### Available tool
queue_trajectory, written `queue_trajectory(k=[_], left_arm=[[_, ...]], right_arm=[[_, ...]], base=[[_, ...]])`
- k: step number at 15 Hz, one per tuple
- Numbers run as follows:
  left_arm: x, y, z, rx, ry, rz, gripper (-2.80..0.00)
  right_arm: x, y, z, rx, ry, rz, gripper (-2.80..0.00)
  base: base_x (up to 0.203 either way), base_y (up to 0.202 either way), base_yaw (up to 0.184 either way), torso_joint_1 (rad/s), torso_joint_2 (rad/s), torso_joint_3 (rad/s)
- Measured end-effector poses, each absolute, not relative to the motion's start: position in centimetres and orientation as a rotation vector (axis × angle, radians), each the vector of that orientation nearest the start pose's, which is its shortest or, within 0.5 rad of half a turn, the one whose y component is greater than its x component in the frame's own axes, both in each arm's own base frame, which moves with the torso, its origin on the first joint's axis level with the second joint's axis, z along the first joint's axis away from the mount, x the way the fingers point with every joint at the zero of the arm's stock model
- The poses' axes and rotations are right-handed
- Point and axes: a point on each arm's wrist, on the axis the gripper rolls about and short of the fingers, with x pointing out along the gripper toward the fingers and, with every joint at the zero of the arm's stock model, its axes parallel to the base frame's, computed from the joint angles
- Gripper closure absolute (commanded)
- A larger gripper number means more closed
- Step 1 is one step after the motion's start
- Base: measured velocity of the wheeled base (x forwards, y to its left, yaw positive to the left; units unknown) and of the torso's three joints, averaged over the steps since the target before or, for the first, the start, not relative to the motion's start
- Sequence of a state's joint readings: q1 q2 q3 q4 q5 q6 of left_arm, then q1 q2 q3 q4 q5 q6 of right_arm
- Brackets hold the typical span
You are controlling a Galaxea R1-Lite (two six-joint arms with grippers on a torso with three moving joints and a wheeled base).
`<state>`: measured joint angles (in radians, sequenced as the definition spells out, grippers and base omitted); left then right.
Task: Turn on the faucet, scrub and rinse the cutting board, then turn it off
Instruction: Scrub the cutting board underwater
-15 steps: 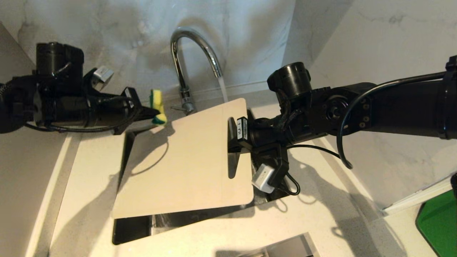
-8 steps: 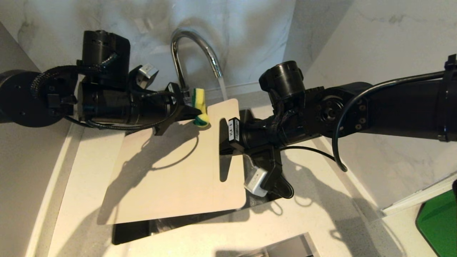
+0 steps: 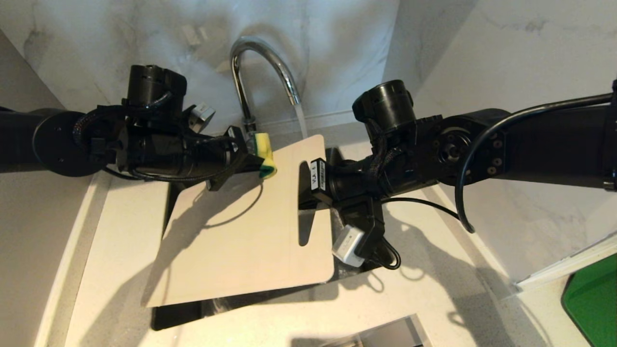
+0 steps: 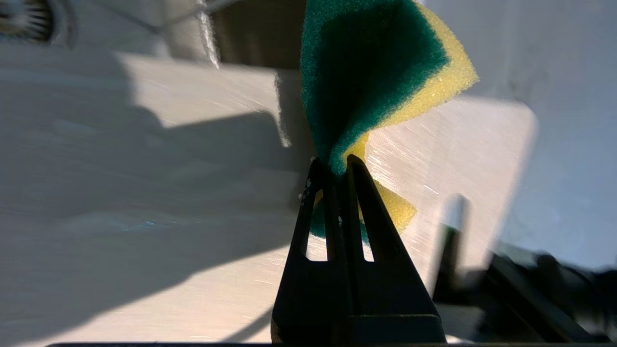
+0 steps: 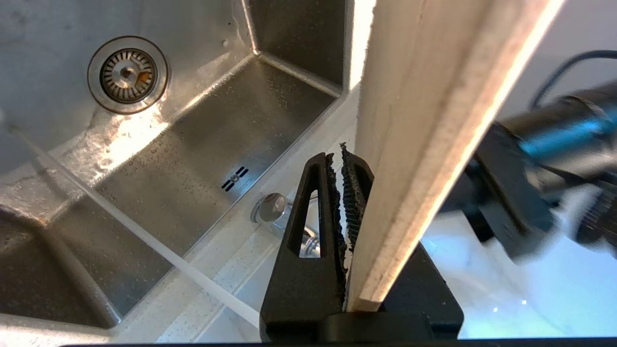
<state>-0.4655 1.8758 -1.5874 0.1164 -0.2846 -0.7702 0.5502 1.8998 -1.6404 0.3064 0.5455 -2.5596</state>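
At centre left our left gripper [image 3: 251, 156] is clenched on one yellow-green sponge [image 3: 264, 155], touching the one cutting board [image 3: 241, 231] mid-frame; one faucet [image 3: 262, 72] runs at top centre; our right gripper [image 3: 304, 185], right of centre, clamps the board's slotted end

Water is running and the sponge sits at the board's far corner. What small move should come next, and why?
Probably drag the sponge across the cutting board: the left gripper pinches it at the far corner, the right gripper holds the slot end, and the faucet runs.
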Motion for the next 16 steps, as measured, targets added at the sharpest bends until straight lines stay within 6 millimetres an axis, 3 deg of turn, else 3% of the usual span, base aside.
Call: queue_trajectory(k=[3,9,13,16], left_arm=[[34.3,-14.9,25.8,-0.705,0.699,-0.505,0.00],[36.3,-8.6,21.3,-0.767,0.766,-0.395,0.00],[36.6,-4.8,18.6,-0.774,0.771,-0.342,0.00],[36.6,-1.8,17.7,-0.788,0.762,-0.312,0.00]], right_arm=[[30.6,20.1,26.0,-2.155,-1.098,1.126,0.00],[30.5,20.1,26.1,-2.156,-1.102,1.121,0.00],[30.5,20.0,26.2,-2.157,-1.103,1.119,0.00],[30.5,20.0,26.2,-2.157,-1.104,1.117,0.00]], base=[[0.000,0.000,0.000,0.000,0.00,0.000],[0.000,0.000,0.000,0.000,0.00,0.000],[0.000,0.000,0.000,0.000,0.00,0.000],[0.000,0.000,0.000,0.000,0.00,0.000]])
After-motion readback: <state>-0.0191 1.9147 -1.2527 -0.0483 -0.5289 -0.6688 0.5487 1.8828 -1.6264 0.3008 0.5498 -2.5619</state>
